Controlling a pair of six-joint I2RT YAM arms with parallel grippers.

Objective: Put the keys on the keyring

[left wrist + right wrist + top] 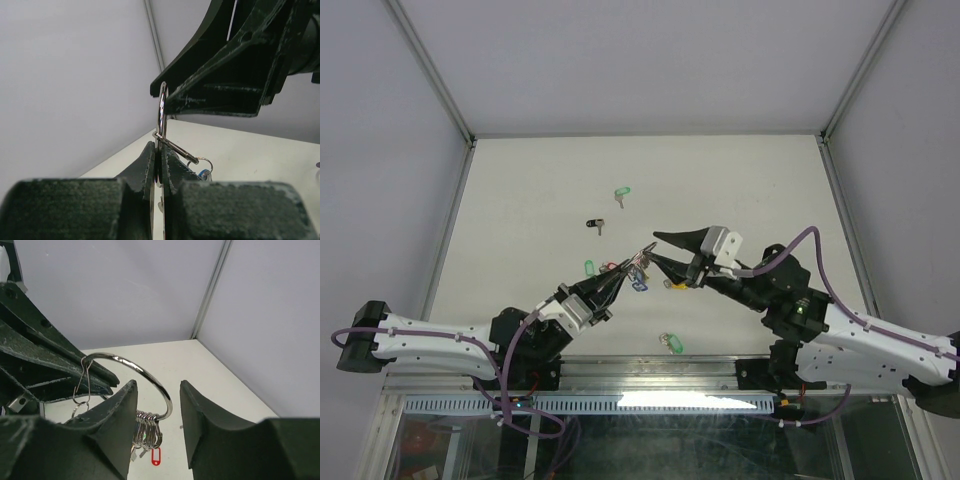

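Above the table (720,180), the left end effector (159,150) pinches the keyring (162,112) upright.

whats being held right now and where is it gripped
The left gripper pinches the keyring by its bare wire rim, away from the hanging keys. The right gripper is open, gripping nothing.

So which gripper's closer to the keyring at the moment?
Left. The left gripper is shut on the keyring, pinching its wire. The right gripper is open, one finger on each side of it, facing the left one.
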